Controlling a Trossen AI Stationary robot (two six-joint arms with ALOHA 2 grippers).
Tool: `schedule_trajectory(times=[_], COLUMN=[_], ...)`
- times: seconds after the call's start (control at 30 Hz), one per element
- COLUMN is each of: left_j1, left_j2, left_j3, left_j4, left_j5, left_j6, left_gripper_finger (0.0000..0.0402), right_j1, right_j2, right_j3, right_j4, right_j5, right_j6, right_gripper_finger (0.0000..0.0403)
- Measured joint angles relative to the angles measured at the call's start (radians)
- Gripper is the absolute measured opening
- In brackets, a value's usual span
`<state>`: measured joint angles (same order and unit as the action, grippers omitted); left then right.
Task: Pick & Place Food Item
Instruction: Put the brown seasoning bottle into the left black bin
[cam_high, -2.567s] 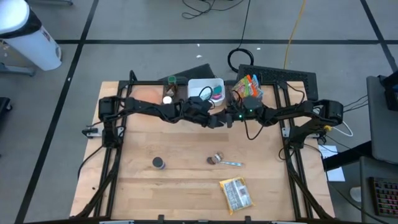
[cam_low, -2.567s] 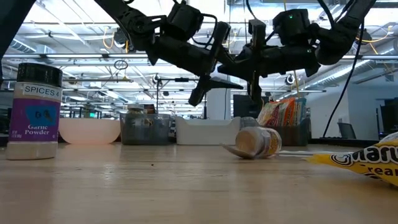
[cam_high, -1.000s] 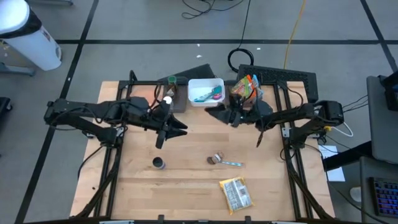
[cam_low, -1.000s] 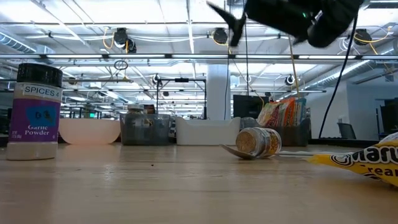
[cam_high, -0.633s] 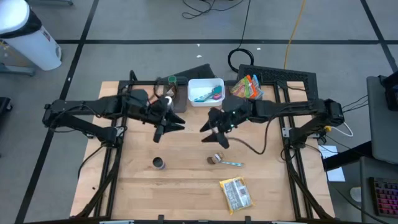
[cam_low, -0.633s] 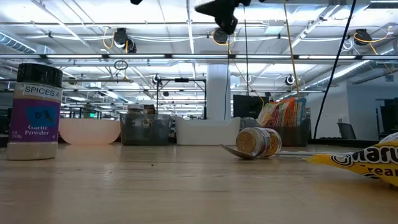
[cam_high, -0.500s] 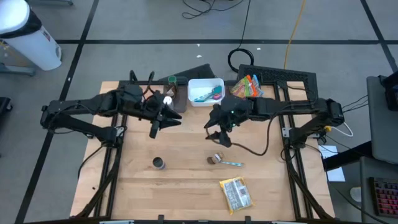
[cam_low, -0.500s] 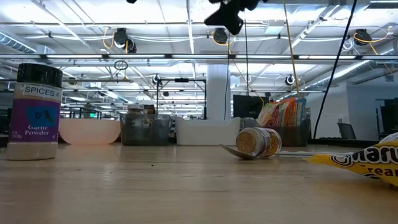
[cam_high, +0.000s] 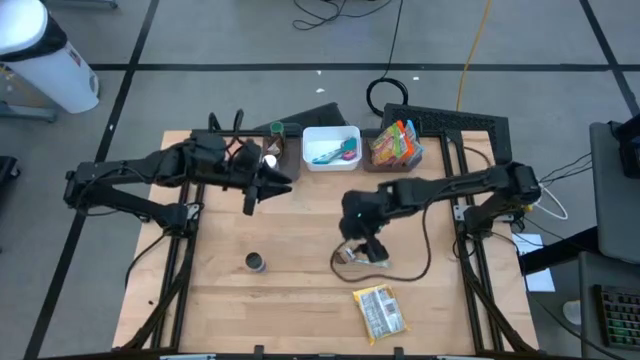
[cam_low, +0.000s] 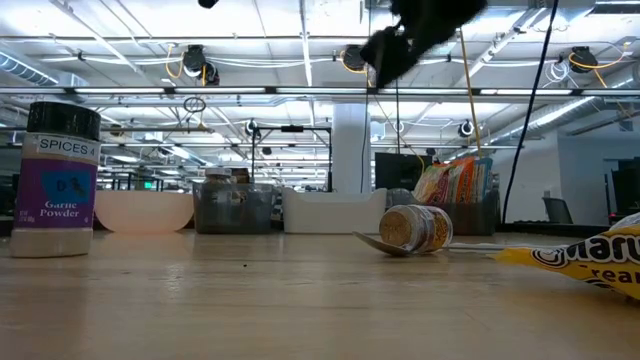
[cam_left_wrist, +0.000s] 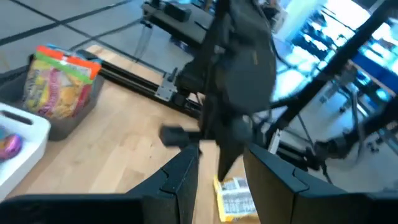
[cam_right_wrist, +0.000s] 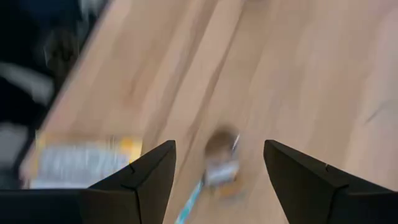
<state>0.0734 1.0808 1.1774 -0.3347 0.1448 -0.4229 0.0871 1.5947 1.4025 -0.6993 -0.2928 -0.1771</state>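
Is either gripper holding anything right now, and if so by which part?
Nothing is held. The right gripper is open above the tipped jar, not touching it; the left gripper is open with nothing between its fingers.

Right gripper (cam_high: 370, 248) jaws spread, raised mid-table, left gripper (cam_high: 254, 196) jaws apart, waiting rear-left
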Motion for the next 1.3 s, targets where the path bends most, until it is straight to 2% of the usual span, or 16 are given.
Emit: schedule_trajectory(times=[0.23, 0.4, 0.5, 0.9, 1.3], left_j1=[0.0, -0.002, -0.009, -0.068, -0.076], left_j2=[0.014, 0.03, 0.046, 0.084, 0.087], left_j3=[0.0, 0.0, 0.0, 0.002, 0.0], left_j4=[0.005, 0.027, 0.052, 0.079, 0.075], left_j5=[-0.085, -0.095, -0.095, -0.095, -0.095], left_j6=[-0.08, -0.121, -0.134, -0.141, -0.116], left_gripper_finger=[0.0134, 0.0134, 0.0133, 0.0134, 0.0134], right_j1=[0.029, 0.038, 0.06, 0.07, 0.054], right_j2=[0.05, 0.088, 0.102, 0.258, 0.314], right_j3=[-0.001, -0.001, -0.007, -0.027, -0.1], right_j4=[-0.008, -0.014, -0.004, -0.029, 0.006], right_j5=[-0.078, -0.044, 0.02, 0.143, 0.162], right_j6=[-0.113, -0.24, -0.328, -0.317, -0.314], right_gripper_finger=[0.0238, 0.025, 0.026, 0.0272, 0.0269])
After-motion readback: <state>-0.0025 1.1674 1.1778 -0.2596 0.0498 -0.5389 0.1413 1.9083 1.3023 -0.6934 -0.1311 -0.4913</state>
